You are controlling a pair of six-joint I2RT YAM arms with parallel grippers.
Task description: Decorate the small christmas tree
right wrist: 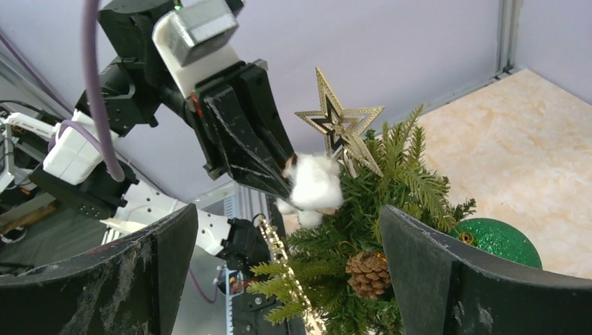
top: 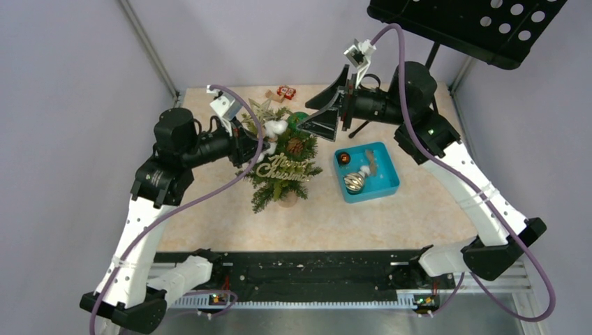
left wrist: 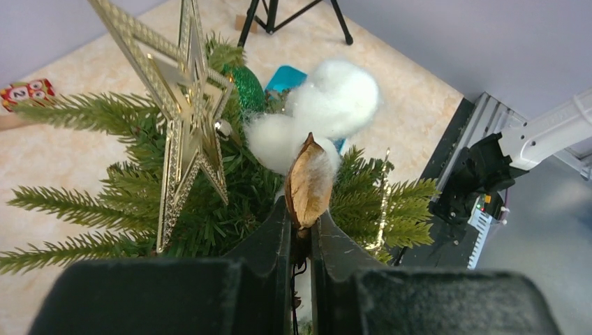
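Leftmost, the left gripper [left wrist: 301,225] pinches a cotton boll [left wrist: 307,183] by its husk at the crown of the small christmas tree [top: 283,174], which stands mid-way across the table [top: 419,216]. It looks light and tippy with springy branches, so it is best steadied at its base. The right gripper [top: 323,108] gapes empty beside it.

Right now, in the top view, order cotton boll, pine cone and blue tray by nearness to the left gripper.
1. The cotton boll, held by the left gripper.
2. The pine cone, on the small christmas tree, just right.
3. The blue tray, far right.
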